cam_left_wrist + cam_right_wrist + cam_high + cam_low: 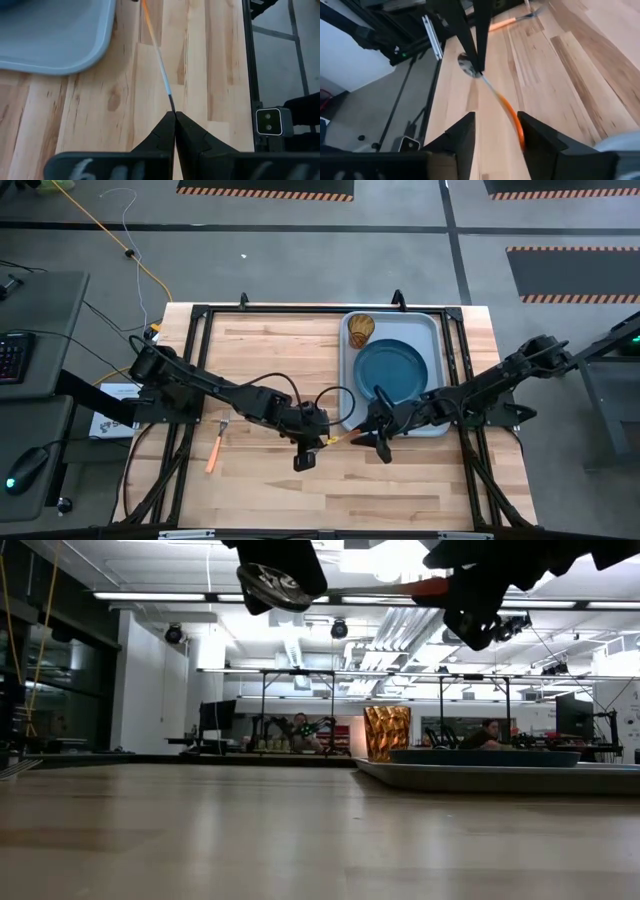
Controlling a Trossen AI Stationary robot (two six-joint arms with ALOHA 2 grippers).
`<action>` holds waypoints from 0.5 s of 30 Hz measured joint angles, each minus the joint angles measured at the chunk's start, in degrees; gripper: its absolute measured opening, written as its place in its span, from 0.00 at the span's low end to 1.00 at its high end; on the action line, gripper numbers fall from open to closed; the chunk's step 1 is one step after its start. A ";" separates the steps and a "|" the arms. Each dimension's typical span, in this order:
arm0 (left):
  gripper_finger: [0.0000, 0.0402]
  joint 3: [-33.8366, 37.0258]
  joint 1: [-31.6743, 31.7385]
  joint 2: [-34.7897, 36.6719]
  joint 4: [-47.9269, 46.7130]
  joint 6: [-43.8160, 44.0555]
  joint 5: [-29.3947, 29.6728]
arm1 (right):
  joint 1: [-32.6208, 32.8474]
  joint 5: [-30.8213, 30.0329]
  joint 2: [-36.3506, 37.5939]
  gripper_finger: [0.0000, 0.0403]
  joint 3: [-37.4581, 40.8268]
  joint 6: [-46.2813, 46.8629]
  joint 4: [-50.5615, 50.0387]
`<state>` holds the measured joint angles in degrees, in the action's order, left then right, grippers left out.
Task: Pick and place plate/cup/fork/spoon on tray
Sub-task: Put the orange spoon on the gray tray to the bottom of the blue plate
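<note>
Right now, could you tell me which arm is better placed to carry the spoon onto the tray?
Right. The left tool pinches the spoon by its bowl end, while the right tool, open around its handle, sits beside the tray.

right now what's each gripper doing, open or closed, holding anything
Left gripper: closed on the spoon, pinching it near its metal bowl, above the table.
Right gripper: open, its fingers either side of the spoon's orange handle, not yet clamped.

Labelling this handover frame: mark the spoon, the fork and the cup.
spoon (507, 107): right wrist view, on its orange handle.
fork (214, 452): high view, on its orange handle, lying on the table.
cup (387, 733): low view, on its amber side wall.
</note>
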<state>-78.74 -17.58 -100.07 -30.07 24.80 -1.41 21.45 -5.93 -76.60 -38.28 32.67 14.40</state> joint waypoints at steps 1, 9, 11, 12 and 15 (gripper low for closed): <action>0.00 0.00 0.00 0.00 0.03 0.00 0.00 | -0.03 -0.04 0.00 0.32 0.00 -0.09 0.30; 0.00 0.00 0.00 0.00 0.20 0.04 0.13 | -0.09 -0.98 -0.17 0.20 0.00 -0.14 0.46; 0.00 0.00 0.00 0.00 0.22 0.05 0.15 | -0.09 -1.41 -0.17 0.18 0.00 -0.14 0.56; 0.00 0.00 0.00 0.00 0.24 0.07 0.15 | -0.09 -1.59 -0.17 0.18 0.00 -0.14 0.52; 0.00 0.00 0.00 0.00 0.43 0.09 0.15 | -0.11 -2.15 -0.17 0.15 0.00 -0.14 0.52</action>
<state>-78.74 -17.58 -100.07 -29.64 24.88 -1.26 21.34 -8.09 -76.77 -38.28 32.53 14.92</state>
